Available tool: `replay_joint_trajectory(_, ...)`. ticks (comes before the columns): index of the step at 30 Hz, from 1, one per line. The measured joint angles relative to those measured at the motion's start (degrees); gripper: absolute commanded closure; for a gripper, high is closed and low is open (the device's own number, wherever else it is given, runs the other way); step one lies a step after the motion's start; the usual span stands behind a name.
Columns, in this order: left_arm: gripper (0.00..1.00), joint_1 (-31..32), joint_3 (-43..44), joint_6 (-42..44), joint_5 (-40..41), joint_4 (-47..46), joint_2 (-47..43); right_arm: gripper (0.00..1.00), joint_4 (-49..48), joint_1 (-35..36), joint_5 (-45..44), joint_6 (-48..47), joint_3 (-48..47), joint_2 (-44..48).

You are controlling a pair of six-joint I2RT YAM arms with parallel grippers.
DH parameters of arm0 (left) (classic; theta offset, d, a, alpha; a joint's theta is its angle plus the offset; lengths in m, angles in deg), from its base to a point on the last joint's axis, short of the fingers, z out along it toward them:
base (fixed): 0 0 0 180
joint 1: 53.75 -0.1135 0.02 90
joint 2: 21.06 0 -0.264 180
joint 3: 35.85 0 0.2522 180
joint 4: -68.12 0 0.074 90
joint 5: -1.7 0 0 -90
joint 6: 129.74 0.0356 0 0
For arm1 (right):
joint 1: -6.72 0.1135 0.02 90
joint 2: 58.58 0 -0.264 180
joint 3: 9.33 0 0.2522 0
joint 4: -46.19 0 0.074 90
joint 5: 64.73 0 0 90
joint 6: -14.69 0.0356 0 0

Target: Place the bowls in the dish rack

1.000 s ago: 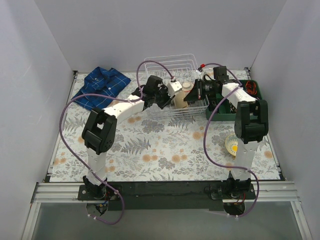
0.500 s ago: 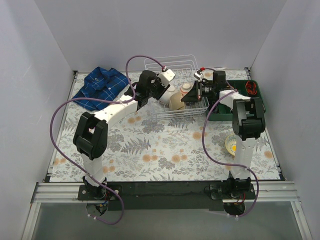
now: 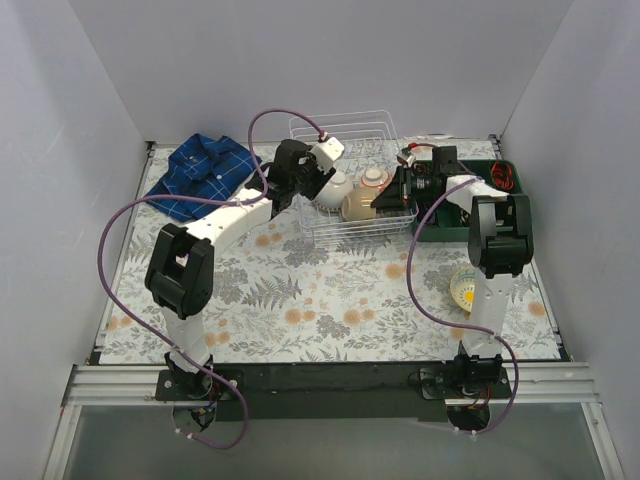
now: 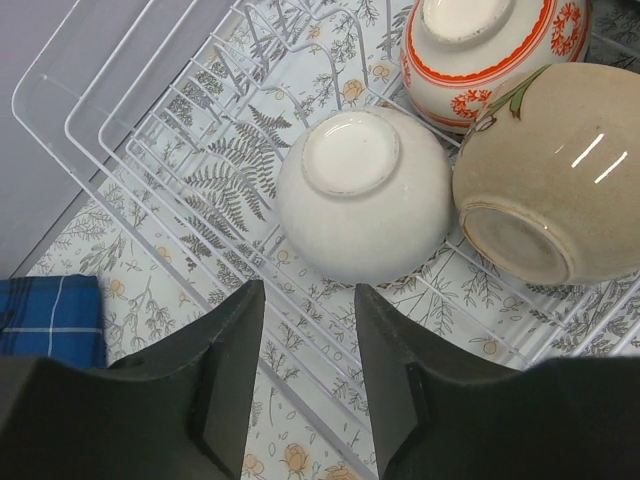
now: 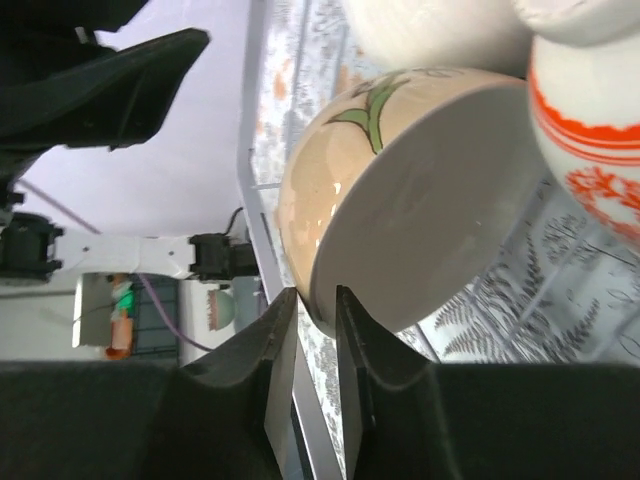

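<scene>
The white wire dish rack stands at the back middle of the table. In it lie three bowls: a white bowl upside down, a tan bowl with a green stem tipped on its side, and a red-patterned bowl. My left gripper hangs open just short of the white bowl, nothing between its fingers. My right gripper straddles the tan bowl's rim at its tips, jaws slightly apart. From above, the left gripper and right gripper flank the rack.
A blue plaid shirt lies at the back left. A green tray with small items sits right of the rack. A small pale bowl with a yellow inside rests by the right arm. White walls enclose the floral table.
My left gripper opened and let go of the white bowl, which now rests upside down in the rack. The tan bowl was lowered into the rack, and the right jaws loosened around its rim.
</scene>
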Motion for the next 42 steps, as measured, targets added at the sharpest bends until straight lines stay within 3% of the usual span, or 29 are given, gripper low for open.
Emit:
replay_joint_trajectory(9, 0.40, -0.02, 0.61, 0.15, 3.72, -0.17, 1.05, 0.66, 19.78, -0.63, -19.19, -16.50, -6.91, 4.83)
replay_joint_trajectory(18, 0.34, -0.37, 5.64, -3.13, 11.26, 1.86, 5.75, 0.65, 24.90, -1.84, -26.97, -22.14, -6.80, 7.89)
replay_joint_trajectory(24, 0.34, -1.16, 8.24, -6.25, 15.56, 2.54, 6.12, 0.64, 25.86, -1.84, -29.00, -25.31, -6.84, 9.42)
replay_joint_trajectory(27, 0.35, -1.97, 11.21, -7.65, 16.63, 3.15, 6.32, 0.58, 26.56, -1.81, -30.08, -26.69, -8.11, 10.14)
replay_joint_trajectory(28, 0.36, -2.32, 12.37, -8.09, 16.79, 3.48, 6.51, 0.51, 26.73, -1.81, -30.67, -26.97, -8.79, 10.25)
replay_joint_trajectory(31, 0.38, -3.23, 14.82, -9.25, 16.85, 4.00, 7.26, 0.47, 26.67, -1.84, -33.62, -27.93, -11.45, 10.29)
replay_joint_trajectory(42, 0.42, -5.14, 15.41, -12.85, 16.35, 6.71, 14.40, 0.45, 24.15, -1.64, -44.87, -30.77, -22.56, 7.56)
